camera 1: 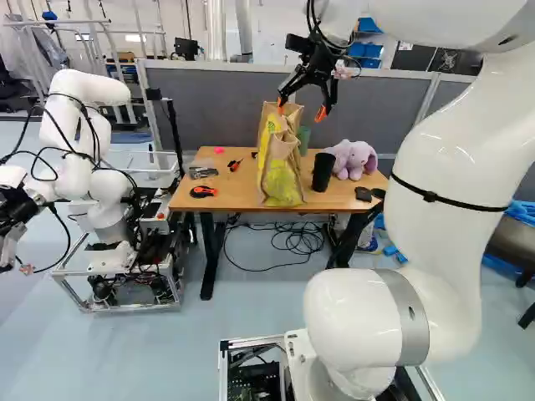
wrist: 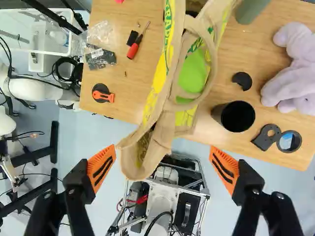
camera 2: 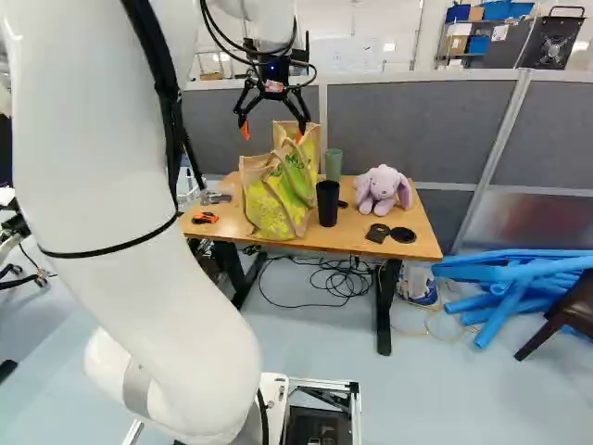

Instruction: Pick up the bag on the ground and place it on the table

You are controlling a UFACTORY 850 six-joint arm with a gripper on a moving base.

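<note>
Grey partitions [camera 2: 417, 120] back the wooden table [camera 1: 238, 199], where your tan-and-yellow bag [camera 2: 278, 199] stands beside a black cup [camera 2: 328, 206]; your end effector [camera 2: 273, 131] hangs above, fingers spread wide.

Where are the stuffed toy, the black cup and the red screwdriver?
Stuffed toy [camera 2: 381, 182]: right base view, on its head.
Black cup [camera 2: 327, 204]: right base view, on its side.
Red screwdriver [wrist: 133, 50]: wrist view, handle.

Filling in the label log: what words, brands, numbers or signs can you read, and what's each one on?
No whole text I can quote.
Bag: green print, cut by folds and frame edge; no complete word.
Dark packaged item on table: white label, too small.
Board beyond the divider: faint marks, too blurred.
Hand: pale patch, too small to tell if it's print.
</note>
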